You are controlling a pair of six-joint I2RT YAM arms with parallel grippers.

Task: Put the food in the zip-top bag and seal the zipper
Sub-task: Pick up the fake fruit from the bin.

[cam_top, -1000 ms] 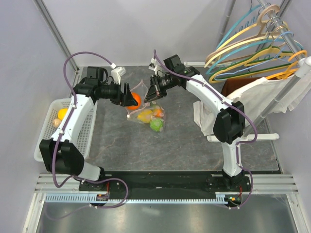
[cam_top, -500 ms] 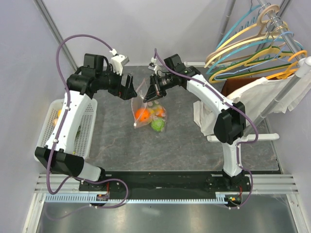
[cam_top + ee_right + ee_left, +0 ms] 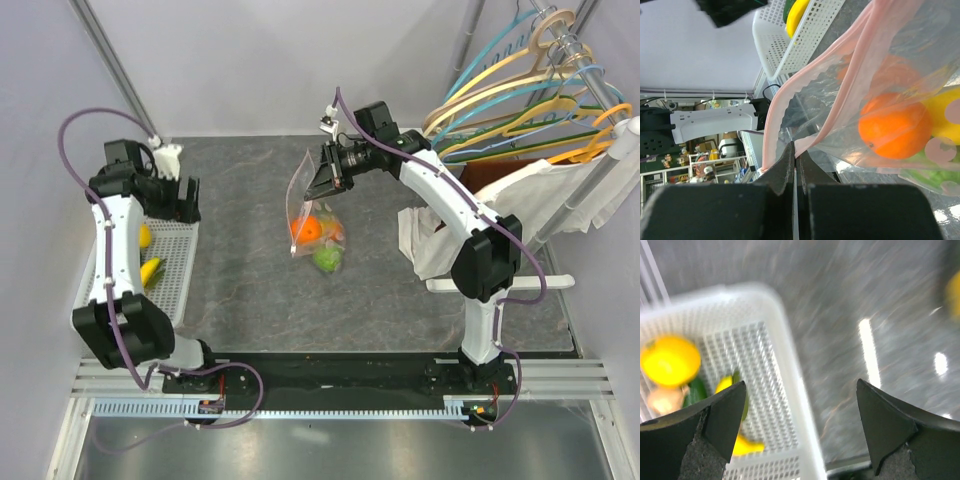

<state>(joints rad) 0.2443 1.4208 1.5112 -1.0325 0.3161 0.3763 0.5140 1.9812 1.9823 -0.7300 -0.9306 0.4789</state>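
While the bag (image 3: 304, 196) is pinched by the right gripper (image 3: 320, 183), the spread left gripper (image 3: 188, 198) should be centred over one fruit (image 3: 670, 360).

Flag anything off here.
The clear dotted zip-top bag hangs lopsided from the right gripper, pinched at its pink zipper, mouth gaping, round fruit sagging at the bottom. Yellow fruit lie in the white mesh basket.

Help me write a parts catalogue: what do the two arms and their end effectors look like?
Both the left arm and right arm have white link shells with black joint housings, and a purple cable loops along each. The left end effector and right end effector are black, with two wedge-shaped fingers each.
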